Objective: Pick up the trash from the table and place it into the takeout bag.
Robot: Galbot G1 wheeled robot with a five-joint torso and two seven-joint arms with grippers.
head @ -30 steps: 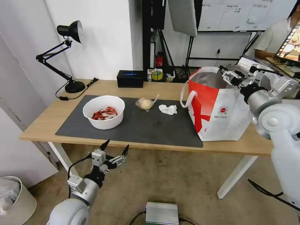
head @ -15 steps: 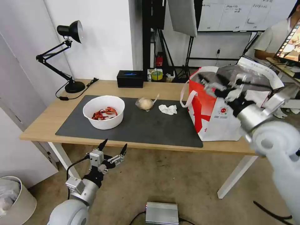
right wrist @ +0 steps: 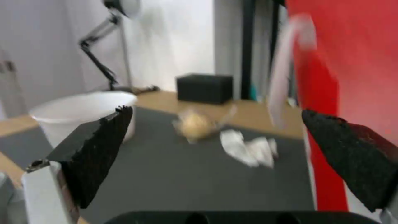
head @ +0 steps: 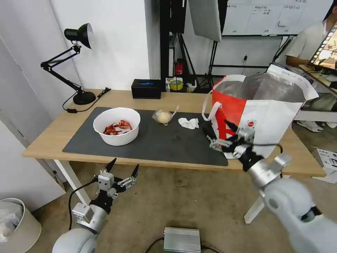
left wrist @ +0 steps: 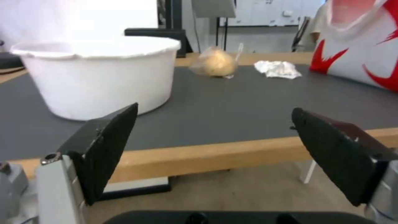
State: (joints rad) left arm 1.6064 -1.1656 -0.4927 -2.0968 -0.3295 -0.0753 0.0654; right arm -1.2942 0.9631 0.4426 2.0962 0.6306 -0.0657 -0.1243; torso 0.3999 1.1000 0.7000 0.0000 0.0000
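Trash: three pieces on the mat (head: 168, 147); bowl (head: 116, 125) of red scraps on the robot's left part, bagged lump (head: 163, 116) mid-mat toward the far edge, tissue (head: 188, 123) just beside it on the bag side, the two apart. Takeout bag (head: 259, 116) stands on the table (head: 45, 140) at the right end of the mat, mouth open, foil lining showing.

Right gripper (head: 220, 135) well above the mat's near right corner, just in front of the bag's red panel; fingers spread wide, nothing between them; its wrist view looks across the mat at tissue (right wrist: 248, 151) and lump (right wrist: 195, 124). Left gripper (head: 123, 168) hangs in front of the table's front edge, also wide and empty; parked.

Judgement: step in hand is the right arm's withdrawal from the bag; for the next piece, tissue looks the nearest to the right arm.
- go in from above, fingers straddling the tissue, not sweeping in flat along the mat; it's light and will slide
- close on the crumpled peak; let pads touch the mat lightly
- keep clear of the lump's knotted tail (head: 174, 109) pointing toward the tissue
- mind the loop handle (head: 210, 110) hanging off the bag's near side; snag risk on the lift
- lift well above the rim before crossing; release over the open mouth, not the edge
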